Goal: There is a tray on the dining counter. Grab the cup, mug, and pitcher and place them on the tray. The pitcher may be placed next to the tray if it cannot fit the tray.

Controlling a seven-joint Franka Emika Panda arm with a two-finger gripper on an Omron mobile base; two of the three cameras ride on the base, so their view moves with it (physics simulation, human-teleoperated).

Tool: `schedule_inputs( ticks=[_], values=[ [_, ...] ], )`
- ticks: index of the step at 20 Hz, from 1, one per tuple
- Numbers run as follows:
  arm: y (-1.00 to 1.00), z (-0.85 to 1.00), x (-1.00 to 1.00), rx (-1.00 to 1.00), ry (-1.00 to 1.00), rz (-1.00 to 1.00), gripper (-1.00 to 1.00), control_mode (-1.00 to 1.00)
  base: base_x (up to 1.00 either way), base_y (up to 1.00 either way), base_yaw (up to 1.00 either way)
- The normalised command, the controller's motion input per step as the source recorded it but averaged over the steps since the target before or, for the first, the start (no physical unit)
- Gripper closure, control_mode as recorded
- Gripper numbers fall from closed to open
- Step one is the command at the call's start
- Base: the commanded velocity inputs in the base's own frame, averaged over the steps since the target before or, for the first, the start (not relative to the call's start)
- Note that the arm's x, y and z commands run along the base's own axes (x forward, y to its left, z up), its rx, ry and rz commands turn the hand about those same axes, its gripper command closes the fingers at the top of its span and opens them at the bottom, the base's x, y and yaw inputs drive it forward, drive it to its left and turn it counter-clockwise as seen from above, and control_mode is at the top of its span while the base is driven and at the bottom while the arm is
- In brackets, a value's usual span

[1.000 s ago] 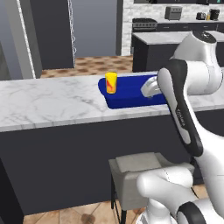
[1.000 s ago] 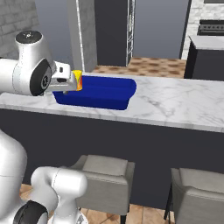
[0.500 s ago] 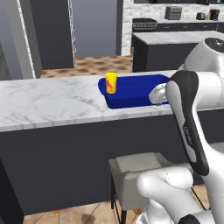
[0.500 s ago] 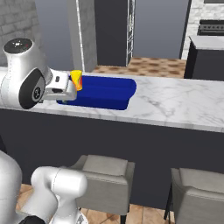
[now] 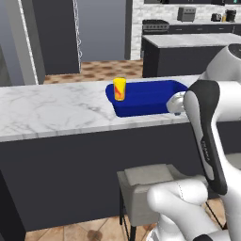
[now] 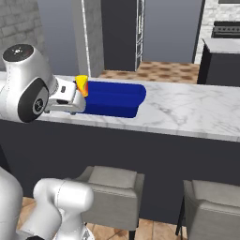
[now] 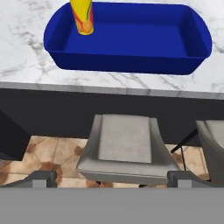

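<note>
Already the cup (image 5: 119,88) stands in the tray (image 5: 150,100); the wide-open, empty gripper (image 6: 75,99) has drawn back clear of it.

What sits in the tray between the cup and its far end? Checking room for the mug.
Nothing: past the cup, the tray floor is bare blue, seen in the hand view.
</note>
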Motion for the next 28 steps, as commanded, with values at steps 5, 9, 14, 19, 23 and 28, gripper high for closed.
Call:
schedule_inputs(
  ticks=[5,9,14,19,23,28],
  values=[
    [0.0,0.0,0.0,0.0,0.0,0.0,-1.0,1.0,0.0,0.01,0.0],
    [0.0,0.0,0.0,0.0,0.0,0.0,-1.0,1.0,-0.46,-0.25,0.0],
    [0.0,0.0,0.0,0.0,0.0,0.0,-1.0,1.0,-1.0,-0.95,-0.1],
    [0.0,0.0,0.0,0.0,0.0,0.0,-1.0,1.0,-0.35,-1.0,-0.05],
    [0.0,0.0,0.0,0.0,0.0,0.0,-1.0,1.0,-0.22,-1.0,0.0],
    [0.0,0.0,0.0,0.0,0.0,0.0,-1.0,1.0,-0.13,-1.0,0.0]
  ],
)
